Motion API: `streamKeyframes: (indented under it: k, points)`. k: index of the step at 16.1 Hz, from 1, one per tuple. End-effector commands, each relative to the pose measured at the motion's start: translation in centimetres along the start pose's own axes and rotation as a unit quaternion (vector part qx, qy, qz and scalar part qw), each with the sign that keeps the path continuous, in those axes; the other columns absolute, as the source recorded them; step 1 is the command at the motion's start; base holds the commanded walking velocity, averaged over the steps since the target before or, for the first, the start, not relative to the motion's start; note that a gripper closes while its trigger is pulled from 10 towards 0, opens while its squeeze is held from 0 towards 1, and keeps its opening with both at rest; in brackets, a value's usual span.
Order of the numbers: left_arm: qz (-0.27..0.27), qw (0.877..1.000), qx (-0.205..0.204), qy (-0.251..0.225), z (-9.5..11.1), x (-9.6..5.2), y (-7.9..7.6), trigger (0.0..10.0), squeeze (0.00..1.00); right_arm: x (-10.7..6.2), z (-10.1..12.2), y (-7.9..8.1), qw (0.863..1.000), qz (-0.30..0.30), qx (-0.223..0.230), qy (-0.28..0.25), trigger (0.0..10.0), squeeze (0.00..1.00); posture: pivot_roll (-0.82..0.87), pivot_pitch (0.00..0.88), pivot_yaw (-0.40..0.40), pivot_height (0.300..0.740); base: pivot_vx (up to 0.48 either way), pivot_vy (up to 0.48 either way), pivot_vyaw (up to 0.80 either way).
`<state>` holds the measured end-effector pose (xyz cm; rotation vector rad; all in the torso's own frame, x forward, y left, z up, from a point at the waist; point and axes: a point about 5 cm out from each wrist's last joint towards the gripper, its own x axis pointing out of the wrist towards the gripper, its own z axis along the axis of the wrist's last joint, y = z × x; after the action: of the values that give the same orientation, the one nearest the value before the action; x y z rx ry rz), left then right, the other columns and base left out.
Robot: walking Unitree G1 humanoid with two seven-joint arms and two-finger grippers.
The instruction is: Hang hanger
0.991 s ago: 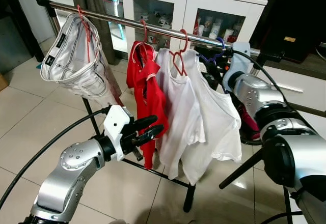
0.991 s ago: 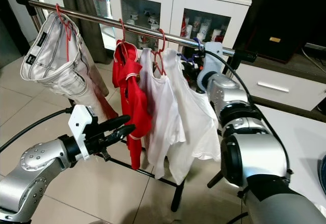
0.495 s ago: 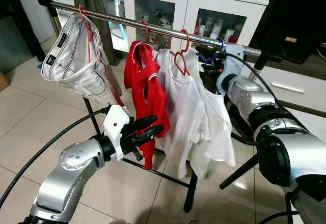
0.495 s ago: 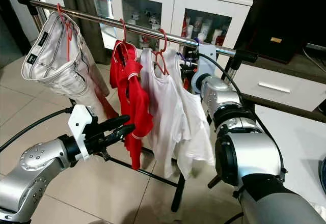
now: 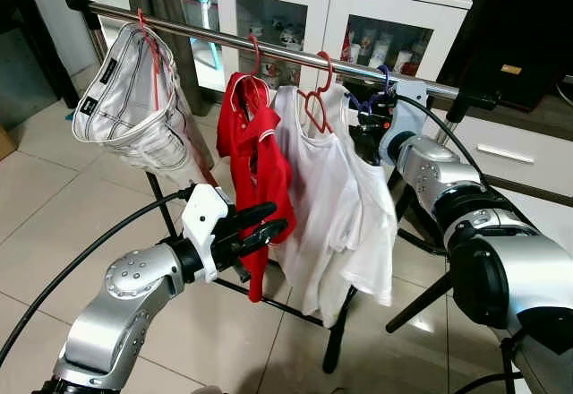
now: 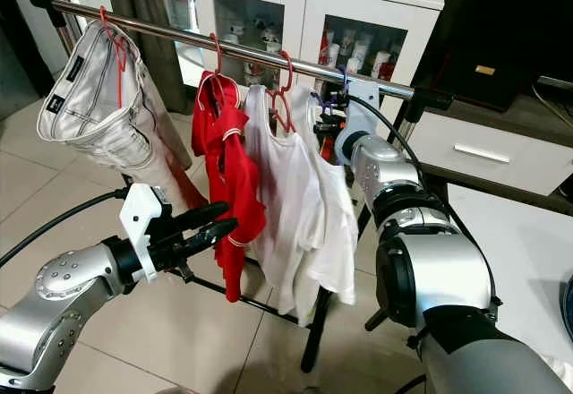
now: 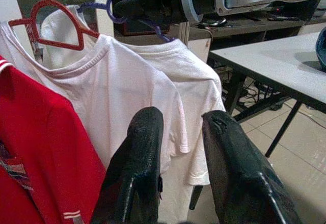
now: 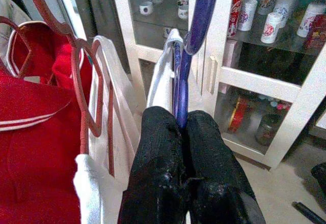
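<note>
Right wrist view is showing the right tool [image 8: 183, 132] pinching the blue hanger [image 8: 196, 25] carrying a white shirt [image 5: 372, 224], its hook sitting at the rail [image 5: 269, 49] right of centre, seemingly hooked but unreleased, while the left tool [image 7: 175, 158] is hovering spread.

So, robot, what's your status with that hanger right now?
Right gripper shut on purple hanger, hook at the rail. Left gripper open, idle by red shirt. White shirt crowds the spot.
</note>
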<state>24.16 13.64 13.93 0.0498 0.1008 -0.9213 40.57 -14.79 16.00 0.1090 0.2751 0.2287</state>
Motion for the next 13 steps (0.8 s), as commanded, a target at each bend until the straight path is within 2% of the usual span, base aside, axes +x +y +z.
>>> streamKeyframes:
  k: [1,4,6,9,13]
  points:
    - [-0.001,1.000,0.014,-0.007,0.7,0.2,0.1,10.0,0.00,0.1,0.1,0.3,1.000,0.001,-0.002,0.001,0.0,0.00,0.05,0.000,-0.047,0.740,0.000,0.000,0.00]
    - [0.006,1.000,0.016,-0.008,0.7,0.3,0.2,10.0,0.00,0.1,0.0,0.3,1.000,-0.003,0.001,-0.004,0.0,0.00,0.05,0.000,-0.052,0.740,0.000,0.000,0.00]
    - [0.023,1.000,0.018,-0.011,0.6,0.3,0.3,10.0,0.00,0.1,0.6,0.2,1.000,-0.004,0.010,-0.025,0.0,0.00,0.05,0.000,-0.054,0.740,0.000,0.000,0.00]
    - [0.081,0.996,0.023,-0.009,0.2,0.5,1.2,10.0,0.00,-0.4,2.1,-0.8,0.996,-0.010,0.025,-0.080,0.0,0.00,0.04,0.000,-0.051,0.740,0.000,0.000,0.00]
    - [0.089,0.996,0.027,-0.011,0.1,0.6,1.3,10.0,0.00,-1.1,2.1,-1.4,0.994,0.001,0.003,-0.113,0.0,0.00,0.02,0.000,-0.041,0.740,0.000,0.000,0.00]
